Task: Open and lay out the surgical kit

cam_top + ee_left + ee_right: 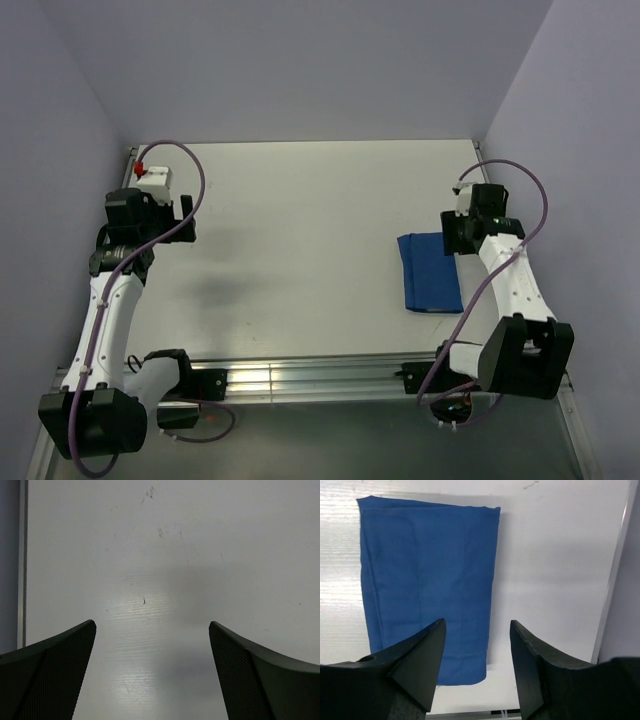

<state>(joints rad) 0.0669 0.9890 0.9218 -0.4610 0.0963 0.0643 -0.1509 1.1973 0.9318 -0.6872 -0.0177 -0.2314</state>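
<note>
From the camera above, you see a flat white table (300, 240) enclosed by pale lilac walls (300, 70). A folded royal-blue cloth wrap (428, 273), a closed rectangular bundle, lies flat on the right part of the table, towards the near edge. Your right gripper (452, 236) sits over the bundle's far right corner; from here you cannot tell whether it touches the cloth. Your left gripper (186, 212) is well apart from it, near the table's far left corner. In the left wrist view, two dark textured fingers (55, 675) stand spread wide, with only scuffed white tabletop between them and nothing held. In the right wrist view, the blue cloth fills the left and centre, smooth and folded shut, its contents hidden. The right gripper's black fingers (415, 665) stand partly apart above it, gripping nothing, and the cloth's nearest corner shows in the gap between them. A metal rail (612, 580) edges the table on the right.
</note>
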